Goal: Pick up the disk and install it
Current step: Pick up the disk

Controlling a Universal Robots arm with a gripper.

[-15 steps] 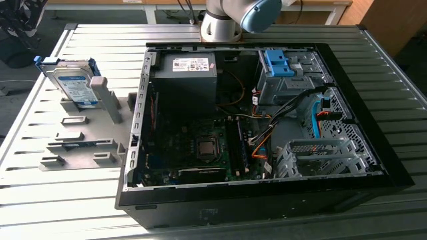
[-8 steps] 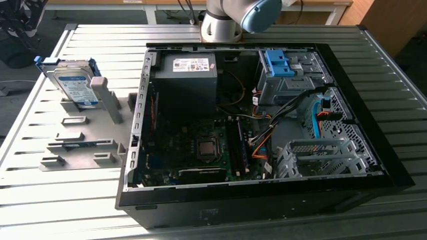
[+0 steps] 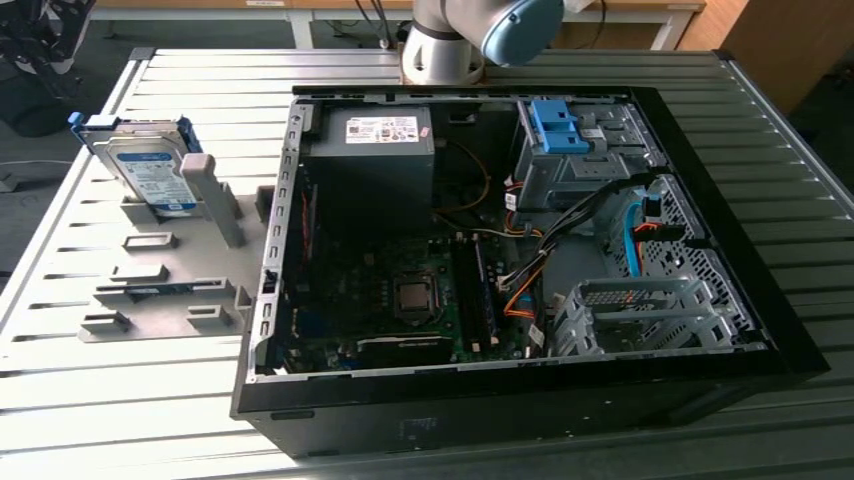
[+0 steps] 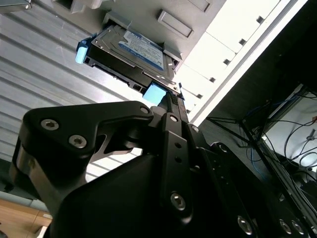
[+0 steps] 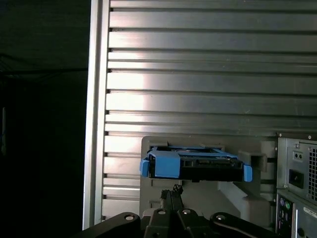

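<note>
Disk first: the flat rectangular silver hard drive [image 3: 144,168], with a white and light-blue label on its face and a blue plastic carrier frame round its edges, stands on 1 edge in the flat grey plastic holder plate [image 3: 167,300]. A grey upright post [image 3: 216,200] of that plate rises just beside it. The plate lies on the slatted silver metal table [image 3: 80,400], at the exterior view's left of the open black computer case [image 3: 467,430], and the disk is outside the case.

My pincer [image 5: 174,190] is clenched on nothing: its 2 black fingers [image 5: 171,198] meet at the tips with no gap that I can see. In the first wrist view the disk [image 5: 195,163] shows edge-on beyond those tips, a blue tab at each end of its frame, apart from me. In the second wrist view my pincer [image 4: 171,99] points toward the disk [image 4: 131,54], whose label faces the camera; 1 blue corner of the frame sits near my fingertips but does not touch them.

In the exterior view my grey-and-blue arm joint [image 3: 461,35] stands at the far edge of the table, behind the case. Inside the case lie a grey power supply box [image 3: 371,140], a dark green motherboard [image 3: 400,300] and a grey perforated drive cage [image 3: 641,310]. A blue plastic latch bracket [image 3: 554,125] sits fixed on the grey metal bay [image 3: 574,175], well apart from the disk.
</note>
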